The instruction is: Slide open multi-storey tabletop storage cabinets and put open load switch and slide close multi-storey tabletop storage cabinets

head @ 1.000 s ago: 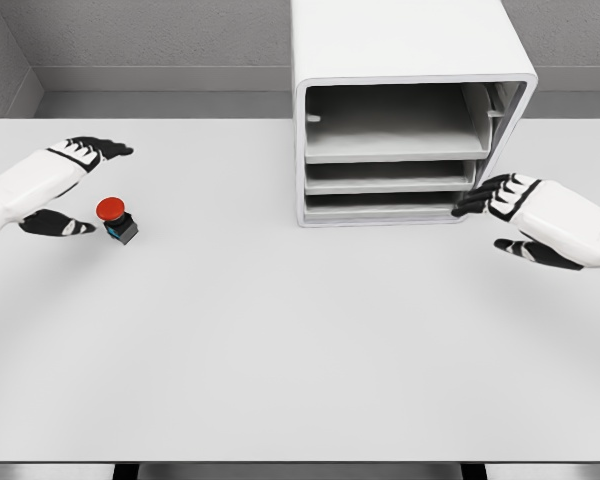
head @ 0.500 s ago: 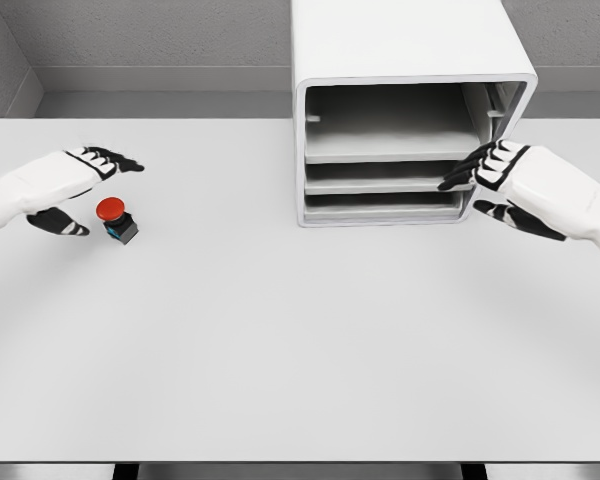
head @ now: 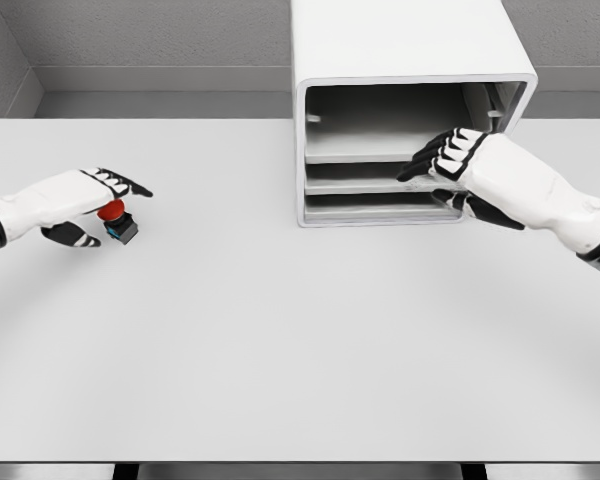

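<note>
Left hand [head: 80, 200] hovered right over the red switch [head: 114, 220], fingers spread, not gripping. Right hand [head: 458, 170] reached flat-fingered at the cabinet's [head: 410, 60] middle shelf.

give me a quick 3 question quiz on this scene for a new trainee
1. True or false: the red-capped switch sits inside the cabinet.
2. Which hand is at the cabinet's shelves? A) left B) right
3. Fill in: the left hand hovers over the ____.

Key:
1. False, it sits on the table.
2. B, the right hand is in front of the middle shelf.
3. Switch.
</note>
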Robot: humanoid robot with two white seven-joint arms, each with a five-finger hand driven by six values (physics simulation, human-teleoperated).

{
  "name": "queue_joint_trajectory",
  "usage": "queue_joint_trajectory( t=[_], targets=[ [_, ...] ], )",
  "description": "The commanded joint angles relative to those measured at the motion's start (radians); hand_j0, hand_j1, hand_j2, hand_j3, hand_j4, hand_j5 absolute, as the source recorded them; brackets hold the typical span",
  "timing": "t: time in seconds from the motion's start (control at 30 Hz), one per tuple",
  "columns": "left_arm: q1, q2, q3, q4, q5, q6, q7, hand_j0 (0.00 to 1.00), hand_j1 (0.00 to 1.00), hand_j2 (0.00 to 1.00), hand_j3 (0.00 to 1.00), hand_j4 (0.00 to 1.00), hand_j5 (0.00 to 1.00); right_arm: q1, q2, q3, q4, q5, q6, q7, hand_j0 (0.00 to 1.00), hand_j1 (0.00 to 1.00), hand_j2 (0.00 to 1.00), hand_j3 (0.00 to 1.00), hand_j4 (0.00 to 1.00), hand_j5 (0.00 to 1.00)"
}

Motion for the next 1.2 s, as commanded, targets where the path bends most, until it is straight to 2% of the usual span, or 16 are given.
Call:
queue_joint_trajectory(
  t=[0.0, 0.1, 0.4, 0.43, 0.6, 0.63, 0.77, 0.9, 1.0, 1.07, 1.17],
  targets=[
    [0.0, 0.001, -0.011, 0.003, 0.005, 0.003, 0.0, 0.88, 0.88, 0.88, 0.88, 0.88, 0.88, 0.0, 0.028, 0.026, 0.004, -0.006, 0.0, 0.014, 0.67, 0.67, 0.67, 0.67, 0.67, 0.67],
    [-0.003, -0.002, -0.011, 0.013, 0.005, 0.003, 0.0, 0.87, 0.87, 0.87, 0.87, 0.87, 0.87, -0.015, 0.035, 0.027, 0.014, -0.006, 0.0, 0.021, 0.67, 0.67, 0.67, 0.67, 0.67, 0.67],
    [-0.025, -0.013, -0.024, 0.037, -0.006, 0.003, 0.0, 0.82, 0.82, 0.82, 0.82, 0.82, 0.82, -0.138, 0.115, 0.113, 0.162, -0.006, 0.0, 0.035, 0.67, 0.67, 0.67, 0.67, 0.67, 0.67],
    [-0.026, -0.013, -0.024, 0.051, -0.006, 0.003, 0.0, 0.79, 0.79, 0.79, 0.79, 0.79, 0.79, -0.144, 0.126, 0.116, 0.174, -0.006, 0.0, 0.035, 0.67, 0.67, 0.67, 0.67, 0.67, 0.67],
    [-0.031, -0.013, -0.023, 0.056, -0.006, 0.003, 0.0, 0.79, 0.79, 0.79, 0.79, 0.79, 0.79, -0.169, 0.149, 0.119, 0.218, -0.006, 0.0, 0.035, 0.68, 0.68, 0.68, 0.68, 0.68, 0.68],
    [-0.032, -0.013, -0.024, 0.056, -0.006, 0.003, 0.0, 0.76, 0.76, 0.76, 0.76, 0.76, 0.76, -0.17, 0.153, 0.119, 0.223, -0.004, 0.0, 0.035, 0.68, 0.68, 0.68, 0.68, 0.68, 0.68],
    [-0.032, -0.012, -0.023, 0.071, -0.006, 0.003, 0.0, 0.76, 0.76, 0.76, 0.76, 0.76, 0.76, -0.21, 0.17, 0.144, 0.266, -0.004, 0.0, 0.035, 0.68, 0.68, 0.68, 0.68, 0.68, 0.68],
    [-0.032, -0.01, -0.021, 0.071, -0.006, 0.003, 0.0, 0.65, 0.65, 0.65, 0.65, 0.65, 0.65, -0.235, 0.196, 0.161, 0.301, -0.004, 0.0, 0.035, 0.68, 0.68, 0.68, 0.68, 0.68, 0.68],
    [-0.032, -0.01, -0.021, 0.071, -0.006, 0.003, 0.0, 0.61, 0.61, 0.61, 0.61, 0.61, 0.61, -0.244, 0.198, 0.17, 0.317, -0.004, 0.0, 0.035, 0.69, 0.69, 0.69, 0.69, 0.69, 0.69],
    [-0.032, -0.009, -0.021, 0.069, -0.006, 0.003, 0.0, 0.54, 0.54, 0.54, 0.54, 0.54, 0.54, -0.25, 0.199, 0.171, 0.329, -0.004, 0.0, 0.035, 0.69, 0.69, 0.69, 0.69, 0.69, 0.69],
    [-0.032, -0.009, -0.021, 0.069, -0.006, 0.003, 0.0, 0.51, 0.51, 0.51, 0.51, 0.51, 0.51, -0.25, 0.198, 0.171, 0.329, -0.004, 0.0, 0.034, 0.74, 0.74, 0.74, 0.74, 0.74, 0.74]
  ],
)
